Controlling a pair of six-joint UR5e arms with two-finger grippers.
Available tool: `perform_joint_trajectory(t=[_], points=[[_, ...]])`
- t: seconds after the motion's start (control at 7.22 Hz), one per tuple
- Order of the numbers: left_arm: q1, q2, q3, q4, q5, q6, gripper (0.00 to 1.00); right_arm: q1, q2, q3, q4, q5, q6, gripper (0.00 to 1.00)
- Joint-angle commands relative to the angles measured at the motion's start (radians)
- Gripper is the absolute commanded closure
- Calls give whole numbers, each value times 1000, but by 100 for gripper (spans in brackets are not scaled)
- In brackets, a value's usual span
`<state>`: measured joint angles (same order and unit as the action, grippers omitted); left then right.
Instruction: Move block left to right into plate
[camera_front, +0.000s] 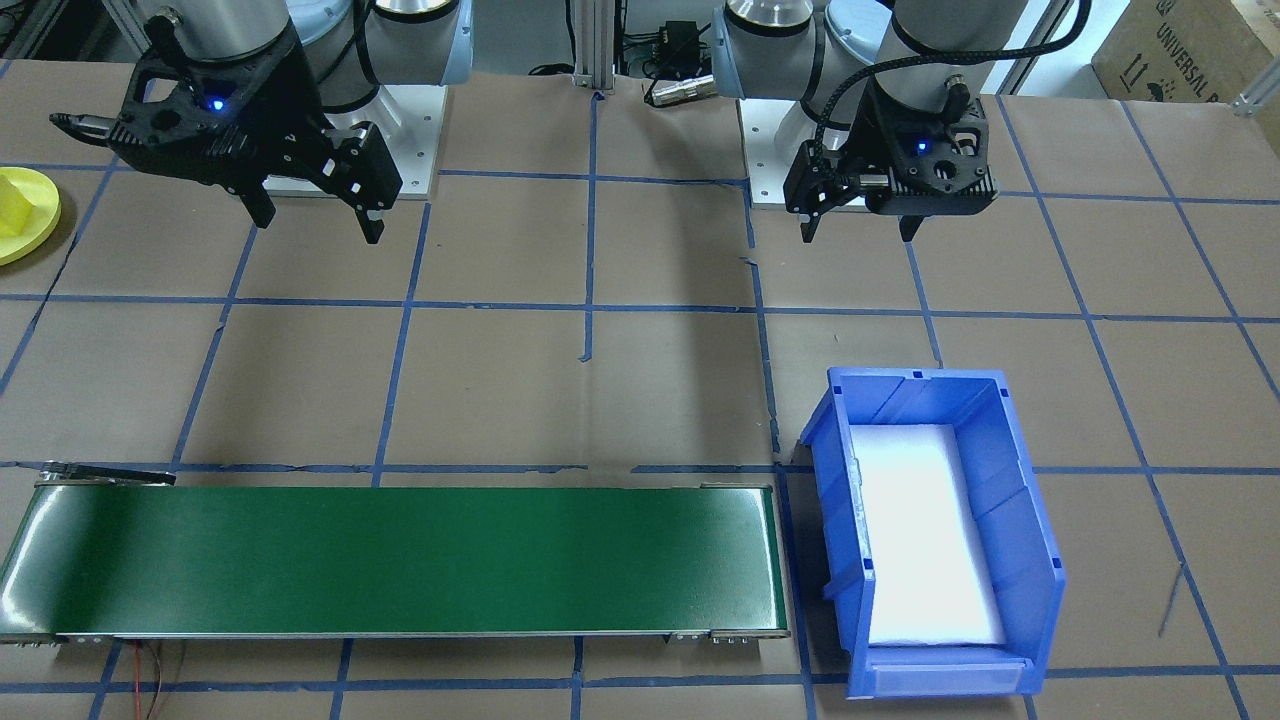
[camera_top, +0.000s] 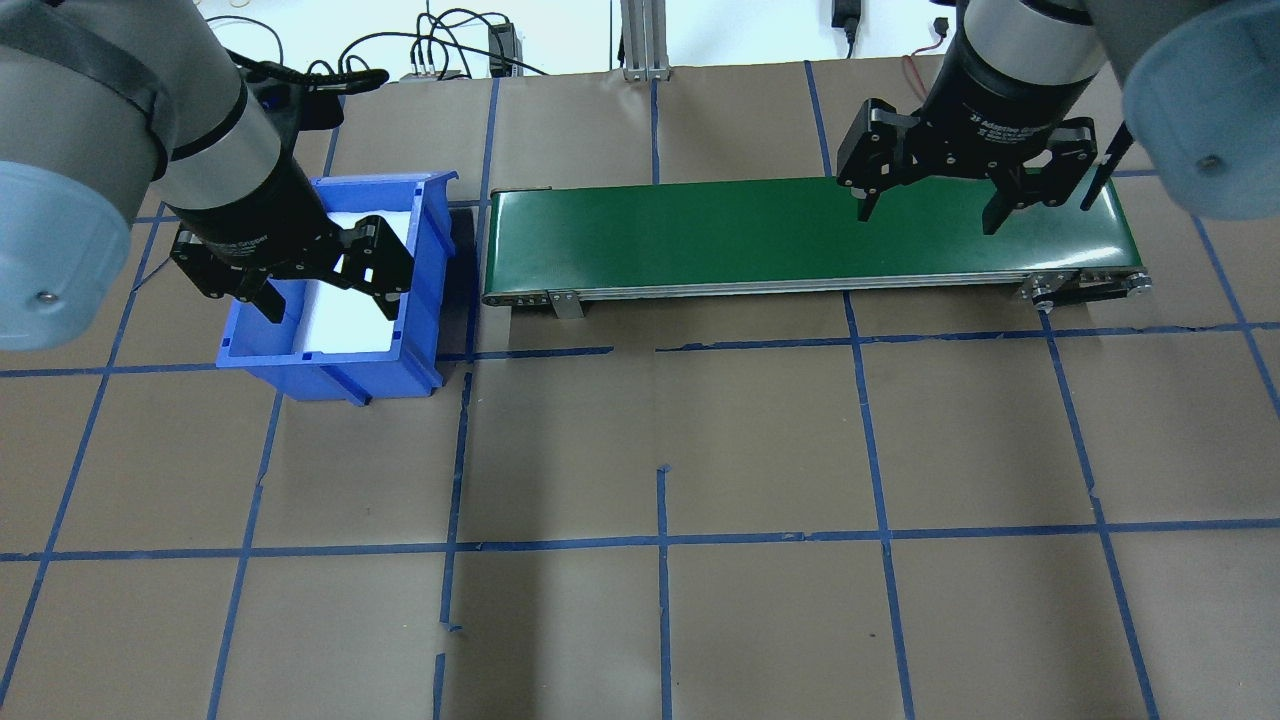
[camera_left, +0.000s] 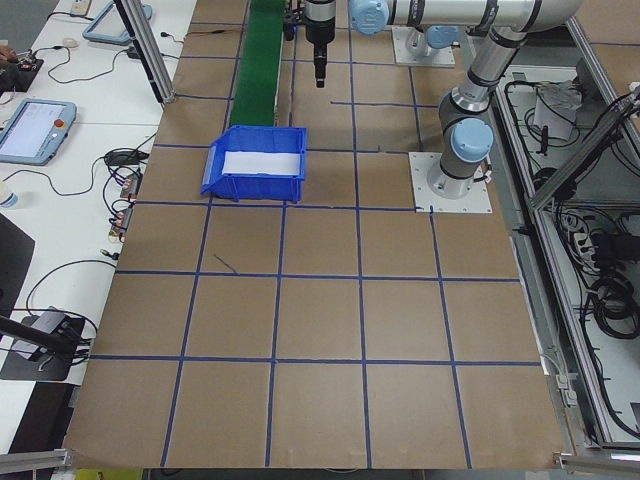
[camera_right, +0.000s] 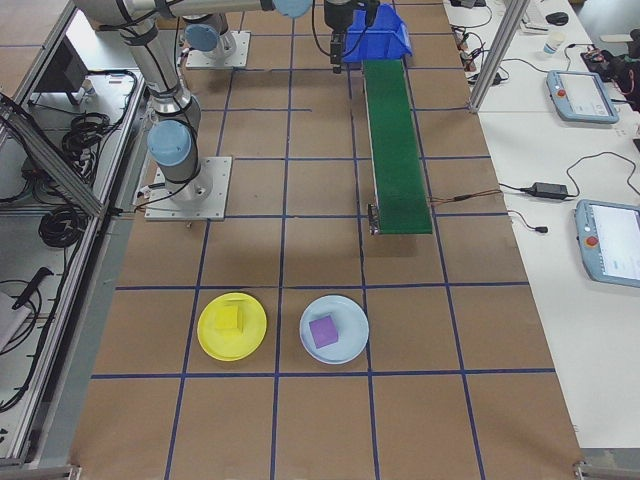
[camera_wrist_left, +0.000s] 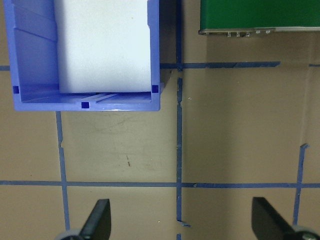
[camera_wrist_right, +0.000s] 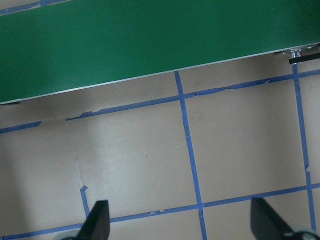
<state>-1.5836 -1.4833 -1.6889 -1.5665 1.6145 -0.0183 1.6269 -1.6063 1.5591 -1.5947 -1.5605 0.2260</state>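
Across the brown-papered table (camera_top: 660, 620) with its blue tape grid, the green conveyor belt (camera_top: 800, 235) is the biggest thing, its long axis running from the robot's left side to its right, and its surface is bare. Just off its left end, across a small gap, sits the blue bin (camera_top: 330, 375), holding only a white liner as far as I can see. The left gripper (camera_front: 858, 232) hangs above the table near that bin, its fingers spread wide with nothing between them. The right gripper (camera_top: 927, 220) hovers near the belt's right end, likewise spread and empty. The yellow plate (camera_right: 210, 340) shows best in the lower left of the right-side view, on the table well beyond the belt's right end, and again at the far left edge of the front-facing view. A pale blue plate (camera_right: 350, 315) carrying a purple block (camera_right: 323, 331) lies just beside it. A yellow block (camera_right: 231, 319) already rests on the yellow plate, roughly cubic, so it has no long axis to line up with. The right arm is clearly the nearer one, and the plate lies further out along the belt's line, past that gripper. I'd judge the carry finished, since I see no other block waiting on the left side.
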Motion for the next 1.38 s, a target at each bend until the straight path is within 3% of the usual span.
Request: perform_joint_trajectory(t=[0.0, 0.28, 1.25], points=[[1, 0, 0, -1, 1, 1, 0, 4, 9, -11, -14, 0, 1, 0], [1, 0, 0, 0, 1, 1, 0, 4, 49, -66, 8, -6, -1, 0], [2, 0, 0, 0, -1, 0, 0, 4, 45, -57, 16, -7, -4, 0]])
